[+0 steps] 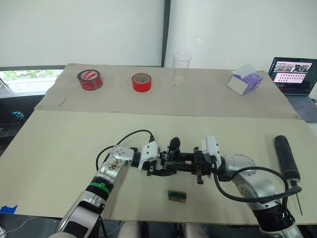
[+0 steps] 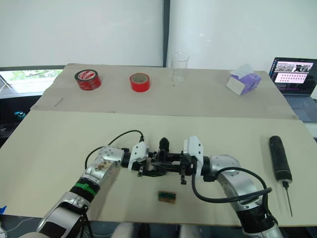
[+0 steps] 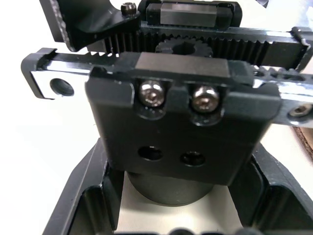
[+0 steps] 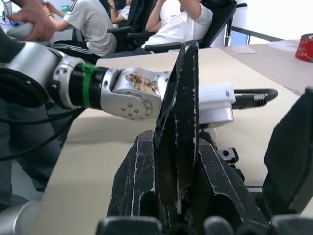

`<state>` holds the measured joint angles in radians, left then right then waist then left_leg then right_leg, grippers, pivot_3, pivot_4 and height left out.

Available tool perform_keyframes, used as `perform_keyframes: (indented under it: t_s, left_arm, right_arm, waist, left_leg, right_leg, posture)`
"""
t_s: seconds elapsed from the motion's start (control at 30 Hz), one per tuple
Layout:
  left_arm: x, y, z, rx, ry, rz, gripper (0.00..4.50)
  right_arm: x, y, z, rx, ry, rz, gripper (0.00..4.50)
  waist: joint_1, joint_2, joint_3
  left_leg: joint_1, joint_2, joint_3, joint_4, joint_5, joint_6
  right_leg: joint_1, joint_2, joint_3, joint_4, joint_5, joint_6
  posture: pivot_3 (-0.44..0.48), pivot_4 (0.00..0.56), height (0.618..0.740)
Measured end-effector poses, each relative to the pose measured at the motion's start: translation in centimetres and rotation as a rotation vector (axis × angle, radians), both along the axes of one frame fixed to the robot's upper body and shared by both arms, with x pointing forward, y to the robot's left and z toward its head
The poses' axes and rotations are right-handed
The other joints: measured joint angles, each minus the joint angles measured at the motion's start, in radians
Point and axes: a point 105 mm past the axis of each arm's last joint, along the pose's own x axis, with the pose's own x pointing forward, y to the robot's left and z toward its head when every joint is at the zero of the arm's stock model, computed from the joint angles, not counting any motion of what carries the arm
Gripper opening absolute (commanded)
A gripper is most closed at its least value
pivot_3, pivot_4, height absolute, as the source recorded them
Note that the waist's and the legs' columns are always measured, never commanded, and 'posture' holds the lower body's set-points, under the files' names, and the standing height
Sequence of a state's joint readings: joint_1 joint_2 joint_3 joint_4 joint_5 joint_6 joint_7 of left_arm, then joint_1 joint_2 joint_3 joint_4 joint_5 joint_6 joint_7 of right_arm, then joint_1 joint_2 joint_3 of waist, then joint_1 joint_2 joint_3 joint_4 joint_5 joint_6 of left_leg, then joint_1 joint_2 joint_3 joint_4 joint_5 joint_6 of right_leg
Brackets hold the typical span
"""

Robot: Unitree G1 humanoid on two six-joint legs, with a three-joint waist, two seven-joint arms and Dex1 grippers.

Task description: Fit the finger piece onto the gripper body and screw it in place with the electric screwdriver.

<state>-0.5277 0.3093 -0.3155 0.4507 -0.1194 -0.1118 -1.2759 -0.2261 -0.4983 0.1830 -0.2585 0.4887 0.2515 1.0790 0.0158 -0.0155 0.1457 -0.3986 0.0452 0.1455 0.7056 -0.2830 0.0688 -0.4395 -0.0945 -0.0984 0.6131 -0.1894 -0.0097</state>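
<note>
We hold the gripper body [image 1: 171,163] in the left gripper [image 1: 157,162], whose two fingers close around its stubby round part; the left wrist view shows the block with two silver screws [image 3: 177,95] and two empty holes [image 3: 171,155] below them. The right gripper [image 1: 190,164] meets it from the other side, and the right wrist view shows its fingers pinching the finger piece [image 4: 179,122], which stands upright between them. Both parts hang just above the table [image 1: 59,148], in the middle near its front edge.

We judge that the step in hand is to seat the finger piece on the body. For this we should keep the left arm quiet and bring the piece slowly, so its holes line up with the empty ones. If the piece tilts, the screws will not enter.

The electric screwdriver [image 1: 288,156] lies well apart, on the right side of the table. A small green-and-brown block [image 1: 177,196] lies just in front of the grippers.
</note>
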Motion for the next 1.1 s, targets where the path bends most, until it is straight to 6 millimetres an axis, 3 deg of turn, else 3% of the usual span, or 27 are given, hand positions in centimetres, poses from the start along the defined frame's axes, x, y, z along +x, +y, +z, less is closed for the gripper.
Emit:
perform_keyframes:
  t_s: [1.1]
  left_arm:
    - [-0.1, 0.1, -0.2, -0.001, 0.007, 0.019, 2.34]
  right_arm:
    - [0.1, 0.1, -1.5, -0.029, 0.029, 0.005, 0.41]
  waist:
    - [-0.002, 0.002, -0.002]
  left_leg:
    - [0.001, 0.0, 0.0, 0.0, 0.0, 0.0]
  right_leg:
    - [0.001, 0.0, 0.0, 0.0, 0.0, -0.001]
  posture:
    - [0.0, 0.15, 0.74]
